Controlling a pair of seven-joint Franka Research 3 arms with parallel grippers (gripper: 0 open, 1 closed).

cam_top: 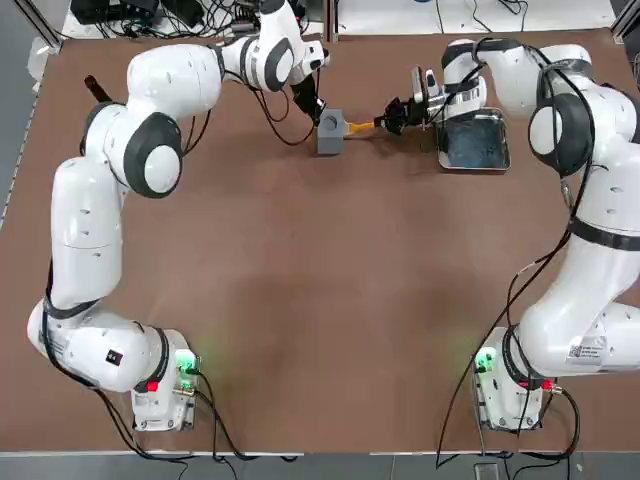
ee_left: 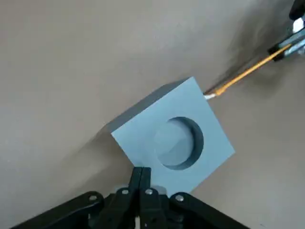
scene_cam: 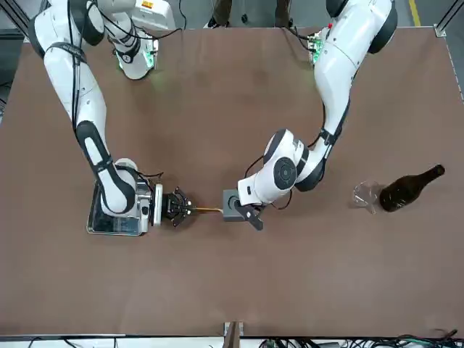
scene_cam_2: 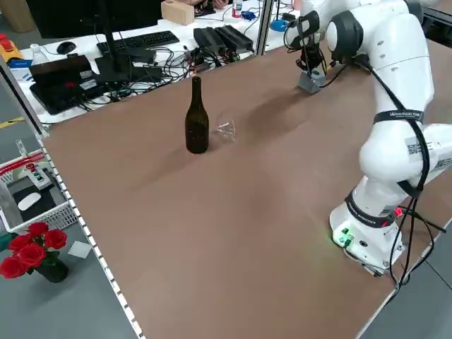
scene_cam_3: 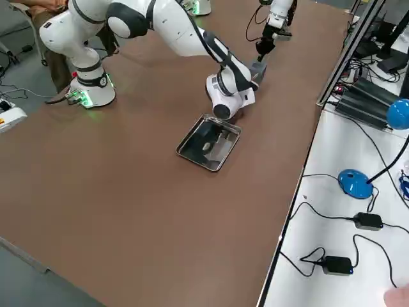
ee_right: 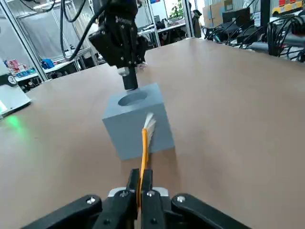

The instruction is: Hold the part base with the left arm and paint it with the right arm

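The right claw (ee_right: 139,179) is clamped on the brush (ee_right: 144,152), white bristles right up at the side of the base (ee_right: 150,121)! The base sits on the table (cam_top: 270,300), between the two claws. And the left claw (ee_left: 141,176), closed tight, is at the base's edge, apparently pressing against it. The tray (scene_cam_3: 209,142) lies near the right arm (cam_top: 590,200).
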